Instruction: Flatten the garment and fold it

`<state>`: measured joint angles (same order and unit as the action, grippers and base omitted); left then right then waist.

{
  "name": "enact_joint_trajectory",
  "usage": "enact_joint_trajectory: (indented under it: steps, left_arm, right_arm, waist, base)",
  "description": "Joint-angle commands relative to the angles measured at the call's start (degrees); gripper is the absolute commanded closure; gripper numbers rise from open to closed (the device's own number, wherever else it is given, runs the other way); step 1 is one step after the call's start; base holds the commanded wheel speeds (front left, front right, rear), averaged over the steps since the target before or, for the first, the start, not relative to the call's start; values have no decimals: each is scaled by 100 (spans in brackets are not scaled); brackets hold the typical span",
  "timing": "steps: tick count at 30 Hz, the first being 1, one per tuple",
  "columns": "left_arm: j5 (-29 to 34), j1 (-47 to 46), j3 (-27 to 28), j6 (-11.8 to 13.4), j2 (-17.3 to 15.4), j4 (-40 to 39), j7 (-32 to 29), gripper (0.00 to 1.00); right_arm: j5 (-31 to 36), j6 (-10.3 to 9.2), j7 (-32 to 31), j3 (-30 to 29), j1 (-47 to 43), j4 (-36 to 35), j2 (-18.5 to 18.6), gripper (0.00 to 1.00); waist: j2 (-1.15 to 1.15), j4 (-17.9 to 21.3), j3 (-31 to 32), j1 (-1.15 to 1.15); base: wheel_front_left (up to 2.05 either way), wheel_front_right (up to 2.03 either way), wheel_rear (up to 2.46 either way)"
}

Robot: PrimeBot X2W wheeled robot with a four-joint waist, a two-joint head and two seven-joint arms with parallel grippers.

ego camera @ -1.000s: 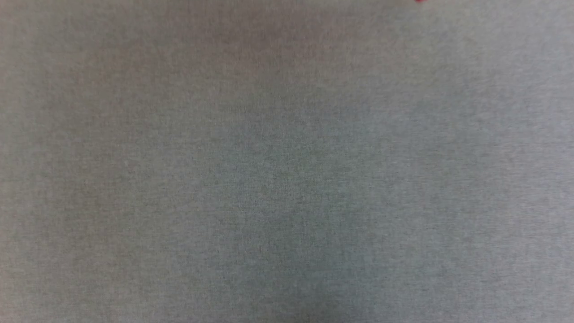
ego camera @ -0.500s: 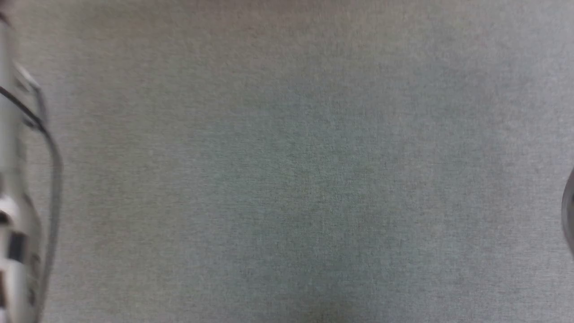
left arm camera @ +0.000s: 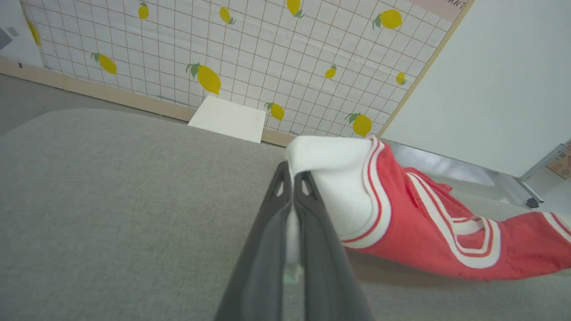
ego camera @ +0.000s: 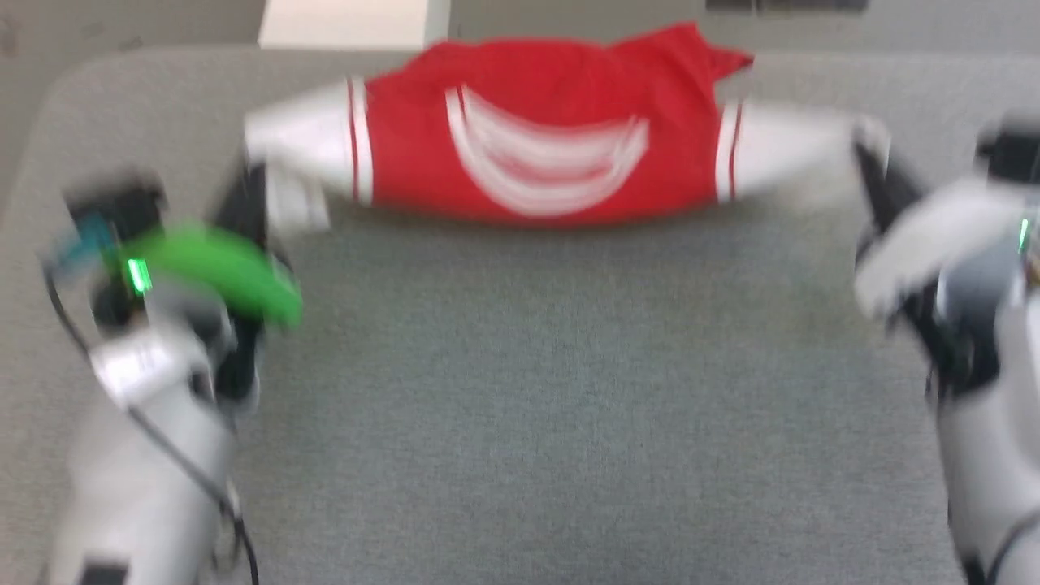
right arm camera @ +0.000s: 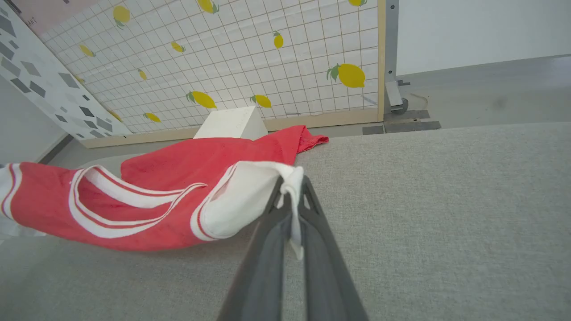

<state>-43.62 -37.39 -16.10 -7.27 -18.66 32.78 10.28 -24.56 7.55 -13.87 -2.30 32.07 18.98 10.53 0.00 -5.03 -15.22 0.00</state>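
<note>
Red garment (ego camera: 536, 154) taut between spread arms; left tool (left arm camera: 291, 176), right tool (right arm camera: 292, 183) each clamp white end.

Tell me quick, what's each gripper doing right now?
Left gripper: shut on one white end of the red jersey.
Right gripper: shut on its other white end.

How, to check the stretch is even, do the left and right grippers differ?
The left gripper holds the jersey at its left end, the right gripper at its right. The left gripper's wrist bears a green cover; the right gripper's is white. Both are shut on white sleeves.
</note>
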Motion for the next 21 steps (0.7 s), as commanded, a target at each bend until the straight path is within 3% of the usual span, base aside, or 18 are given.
enact_joint_trajectory:
  steps: [1,9,15,21]
  left_arm:
    - [-94,334,-11,-18,12,-98,35,100]
    - [-350,2223,-4,413,22,-796,-89,100]
    - [-458,3424,142,1104,-177,-1543,-389,100]
    - [60,4106,-147,1760,-682,-2085,-935,100]
  right_arm:
    - [-110,-6,-42,-43,-350,-143,0,100]
    - [-57,-6,-188,-416,-2407,-970,-94,100]
    - [500,-6,-503,-528,-3536,-1714,-64,100]
    - [842,-6,-1114,-454,-4141,-2394,10,100]
  waist:
    - [0,-35,639,0]
    - [0,18,1217,0]
    - [0,92,1396,0]
    - [0,89,1424,0]
  base:
    - [0,0,0]
    - [0,0,0]
    - [0,0,0]
    - [0,0,0]
